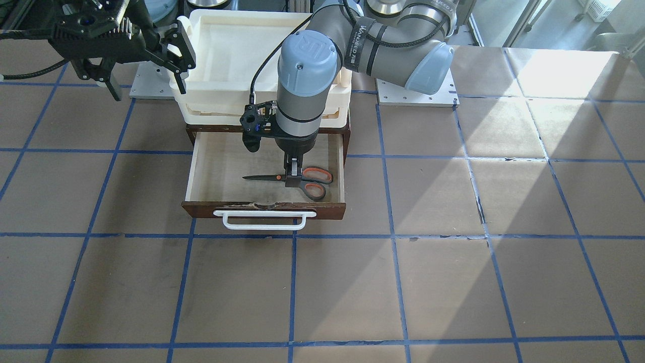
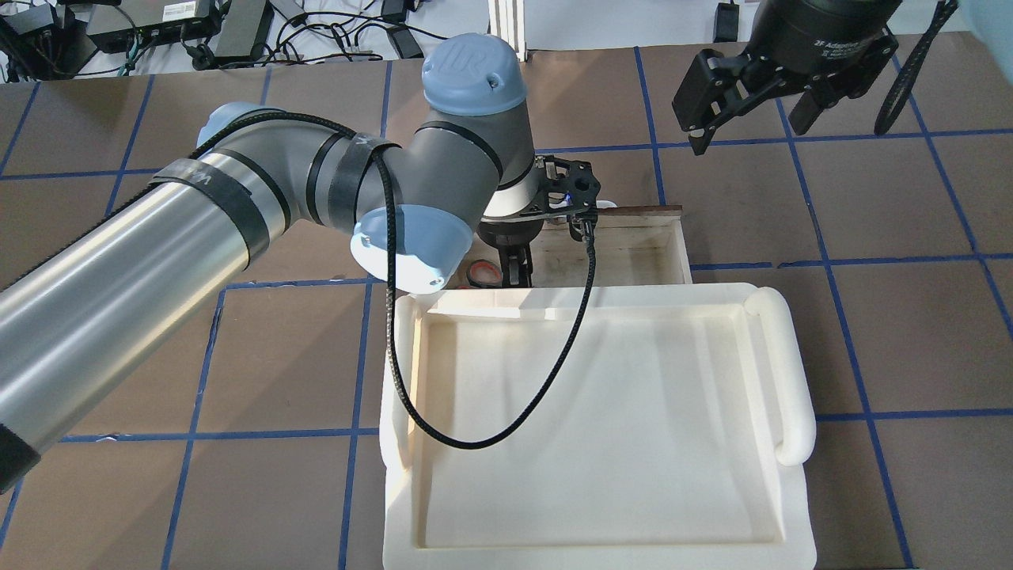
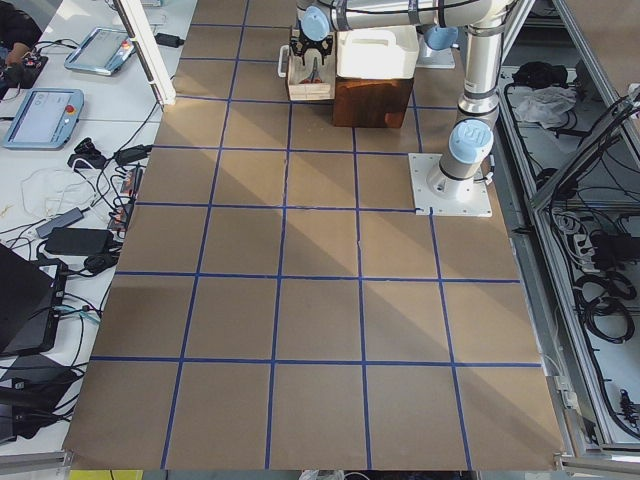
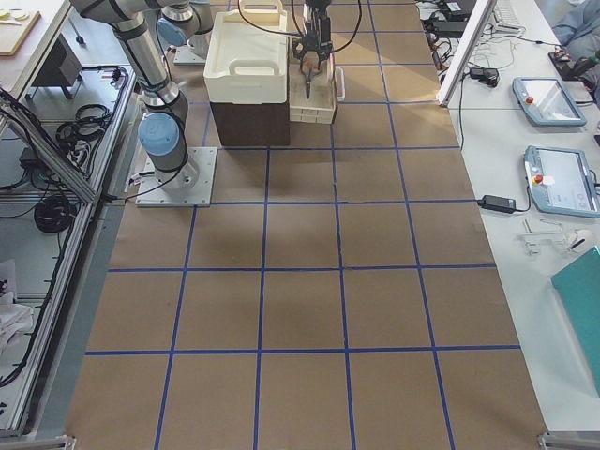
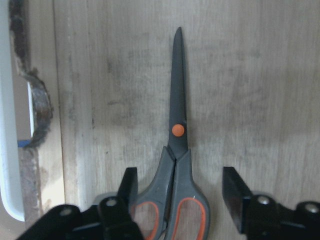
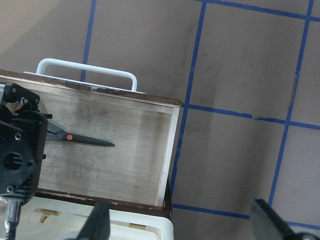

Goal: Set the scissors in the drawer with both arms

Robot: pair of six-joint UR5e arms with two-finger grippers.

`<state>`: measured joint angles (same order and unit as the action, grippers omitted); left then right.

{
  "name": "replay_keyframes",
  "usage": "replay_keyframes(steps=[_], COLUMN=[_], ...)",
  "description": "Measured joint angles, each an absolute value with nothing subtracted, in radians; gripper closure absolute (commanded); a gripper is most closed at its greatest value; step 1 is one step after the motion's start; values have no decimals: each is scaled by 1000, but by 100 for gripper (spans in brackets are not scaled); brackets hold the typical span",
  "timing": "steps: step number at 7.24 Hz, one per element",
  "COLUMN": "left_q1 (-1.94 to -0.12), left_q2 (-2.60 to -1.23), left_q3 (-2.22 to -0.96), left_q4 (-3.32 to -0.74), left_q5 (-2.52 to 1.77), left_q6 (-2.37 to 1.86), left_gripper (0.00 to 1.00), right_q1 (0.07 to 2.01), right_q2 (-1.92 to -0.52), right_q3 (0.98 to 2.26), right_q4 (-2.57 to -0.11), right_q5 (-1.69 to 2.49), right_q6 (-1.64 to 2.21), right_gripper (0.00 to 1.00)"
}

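Note:
The scissors [image 1: 316, 176] lie flat on the pale floor of the open drawer [image 1: 264, 207], blades pointing along its front. In the left wrist view the scissors [image 5: 177, 130] lie between the two fingers, which stand apart on either side of the orange-lined handles without touching them. My left gripper [image 1: 292, 176] is open, above the scissors in the drawer. My right gripper [image 2: 748, 131] is open and empty, high above the table beside the drawer. The right wrist view shows the drawer [image 6: 170, 150] and the scissors [image 6: 82, 140] from above.
A cream-white plastic tray [image 2: 791, 356] sits on top of the dark cabinet behind the drawer. The drawer's white bar handle [image 1: 264, 222] juts toward the operators' side. Brown table with blue tape lines surrounds it. A black cable [image 2: 554, 372] hangs over the tray.

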<state>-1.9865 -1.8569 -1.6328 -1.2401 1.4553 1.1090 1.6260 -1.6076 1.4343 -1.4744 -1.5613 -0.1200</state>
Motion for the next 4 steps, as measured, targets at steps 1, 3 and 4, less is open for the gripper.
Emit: replay_keyframes(steps=[1,3,4], left_q1=[-1984,-1957,-1935], left_q2=[-1843,-1803,-1780], left_q3=[-1626,-1600,-1582], left_q4=[-1241,-1252,-1279], left_q5=[1457,1470,1474], left_q6=[1075,936,797], left_gripper=[5,0,0], right_q1=[1626,1623,1619], right_q2=[-1607,-1603,-1601], right_q3=[1435,1436,1436], right_q4=[-1478,-1489,-1492], right_q5=[-1559,-1560,-1558], right_q6=[-120,-123,-124], right_gripper=[0,0,0])
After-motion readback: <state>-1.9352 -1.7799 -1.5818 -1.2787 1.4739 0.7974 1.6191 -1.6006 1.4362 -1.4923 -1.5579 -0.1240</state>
